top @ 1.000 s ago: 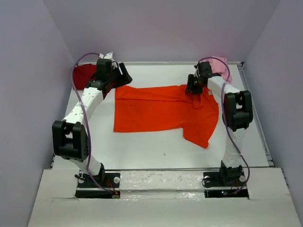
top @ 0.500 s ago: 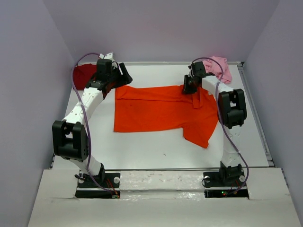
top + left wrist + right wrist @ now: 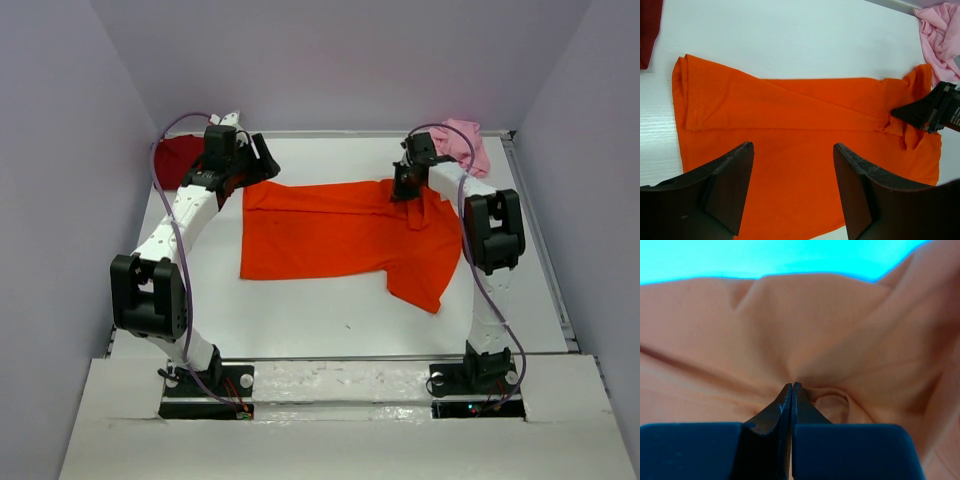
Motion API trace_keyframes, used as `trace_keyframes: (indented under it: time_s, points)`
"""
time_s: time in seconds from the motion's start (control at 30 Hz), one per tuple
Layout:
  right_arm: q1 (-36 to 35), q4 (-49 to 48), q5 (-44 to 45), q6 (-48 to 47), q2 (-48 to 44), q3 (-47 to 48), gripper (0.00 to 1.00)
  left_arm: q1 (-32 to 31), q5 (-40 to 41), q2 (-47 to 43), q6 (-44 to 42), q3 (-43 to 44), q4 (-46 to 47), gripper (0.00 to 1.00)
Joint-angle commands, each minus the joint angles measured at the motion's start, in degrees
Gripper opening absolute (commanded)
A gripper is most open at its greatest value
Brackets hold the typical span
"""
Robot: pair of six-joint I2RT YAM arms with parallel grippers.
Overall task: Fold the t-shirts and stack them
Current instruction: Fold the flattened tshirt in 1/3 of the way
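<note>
The bright orange t-shirt [image 3: 335, 232] lies spread across the middle of the table, with its far edge folded over and a sleeve hanging toward the near right. My left gripper [image 3: 258, 165] hovers open above the shirt's far left corner [image 3: 695, 95], nothing between its fingers [image 3: 735, 180]. My right gripper [image 3: 405, 190] is shut at the shirt's far right edge. Its tips [image 3: 791, 385] pinch a pucker of the orange cloth [image 3: 840, 325]. The dark red t-shirt [image 3: 178, 157] lies bunched at the far left corner. The pale pink t-shirt [image 3: 468, 142] is crumpled at the far right corner.
White table [image 3: 330, 315] with a raised rail along its right side [image 3: 545, 250]. Grey walls close in on three sides. Both arm bases are bolted at the near edge. The right arm's black gripper [image 3: 932, 110] shows at the right of the left wrist view.
My right gripper has shifted slightly toward the far left and closed its jaws on the orange cloth. The left arm has stayed still and open.
</note>
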State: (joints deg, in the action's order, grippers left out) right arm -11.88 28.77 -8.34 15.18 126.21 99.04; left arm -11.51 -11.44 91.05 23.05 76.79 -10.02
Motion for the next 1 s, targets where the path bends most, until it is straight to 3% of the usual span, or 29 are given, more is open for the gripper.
trace_keyframes:
  time_s: [0.0,0.27,0.47,0.5,0.63,0.77,0.97]
  points:
    - [-0.2,0.1,1.7,-0.3,-9.0,-3.5,0.0,0.0,-1.4,-1.8,-0.5,-0.5,1.4,0.74]
    - [-3.5,-4.6,2.4,2.0,-20.9,-17.7,0.0,0.0,-2.2,-1.6,0.0,-0.7,1.8,0.74]
    - [-9.7,-8.9,3.7,3.5,-23.8,-30.5,0.0,0.0,-2.6,-1.6,0.0,-0.7,2.1,0.74]
    - [-10.6,-8.9,4.2,3.5,-23.8,-31.4,0.18,0.0,-2.7,-1.5,0.0,-0.8,2.0,0.74]
    - [-12.4,-9.9,5.1,4.7,-26.1,-35.8,0.43,0.0,-2.7,-1.4,0.0,-0.8,2.0,0.74]
    - [-12.4,-9.1,8.2,4.3,-29.1,-35.7,0.5,0.0,-2.8,-1.4,0.0,-0.8,2.1,0.74]
    - [-12.4,-4.5,17.8,2.4,-26.5,-24.6,0.53,0.0,-2.8,-1.3,-0.2,-0.7,2.1,0.74]
